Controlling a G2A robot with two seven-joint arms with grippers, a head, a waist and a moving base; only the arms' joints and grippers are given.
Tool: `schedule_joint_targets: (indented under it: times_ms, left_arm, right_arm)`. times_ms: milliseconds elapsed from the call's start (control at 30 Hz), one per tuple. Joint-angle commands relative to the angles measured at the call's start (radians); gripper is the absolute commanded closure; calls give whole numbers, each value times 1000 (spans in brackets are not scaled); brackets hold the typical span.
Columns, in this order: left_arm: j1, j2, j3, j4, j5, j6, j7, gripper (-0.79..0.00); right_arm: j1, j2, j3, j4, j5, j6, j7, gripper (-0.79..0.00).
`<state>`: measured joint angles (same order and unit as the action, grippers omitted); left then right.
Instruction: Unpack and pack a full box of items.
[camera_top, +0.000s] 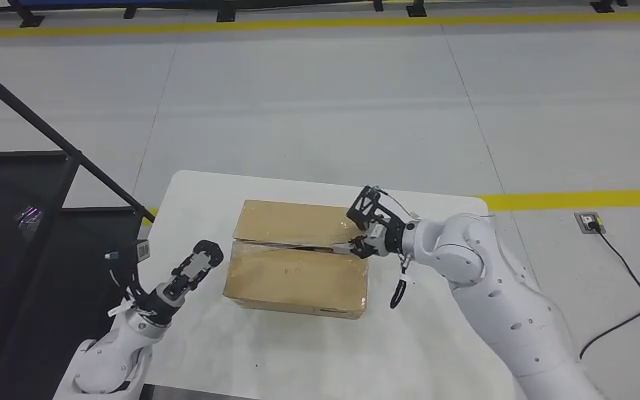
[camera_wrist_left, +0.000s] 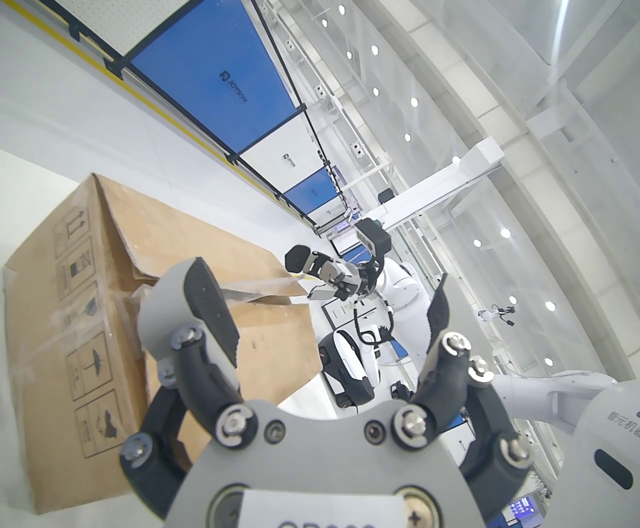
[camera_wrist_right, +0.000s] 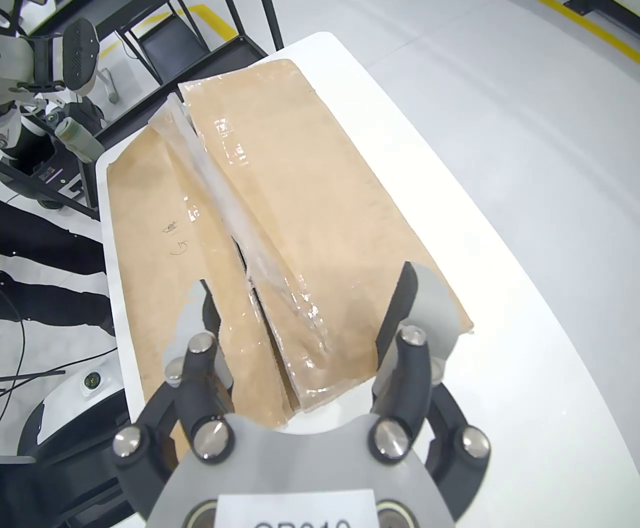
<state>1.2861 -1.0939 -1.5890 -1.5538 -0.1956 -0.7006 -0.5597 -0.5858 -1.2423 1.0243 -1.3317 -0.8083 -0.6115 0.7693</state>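
On the middle of the white table (camera_top: 200, 200), the cardboard box (camera_top: 295, 272) lies between both grippers.
The right gripper (camera_wrist_right: 306, 292) hangs spread over the box's right end, straddling the taped seam (camera_wrist_right: 220, 200); the left gripper (camera_wrist_left: 320, 295), also spread, sits just beside the left end, not touching.

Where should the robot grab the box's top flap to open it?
Grip the top flap by its free edge at the middle seam, coming from the box end by the right tool. The seam gapes there and the tape is lifted, so the tool could probably get under.
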Motion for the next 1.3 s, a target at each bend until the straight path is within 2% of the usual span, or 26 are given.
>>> schedule_joint_targets:
  times_ms: [0, 300, 400, 600, 767, 1033, 1267]
  left_arm:
    - [-1, 0, 2, 1, 0, -1, 0, -785]
    - [1, 3, -3, 8, -6, -12, -5, -785]
    - [2, 4, -5, 11, -12, -16, -9, -785]
    - [-19, 6, 7, 26, -38, -15, -42, -785]
    - [-57, 7, 38, 57, -108, -11, -105, -785]
    - [-154, 8, 93, 160, -201, 8, -240, -785]
    - [-239, 0, 154, 265, -175, 19, -256, -785]
  right_arm:
    - [5, 0, -8, -2, -2, 7, 18, 0]
    - [7, -1, -18, -28, 32, 30, 26, 0]
    - [-8, 0, -2, -61, 84, 91, 36, 0]
    - [-20, 2, 0, -157, 214, 232, 217, 0]
    - [-36, 4, -2, -231, 244, 346, 284, 0]
    - [-72, 8, 1, -285, 262, 450, 311, 0]
    - [-76, 7, -6, -279, 274, 502, 313, 0]
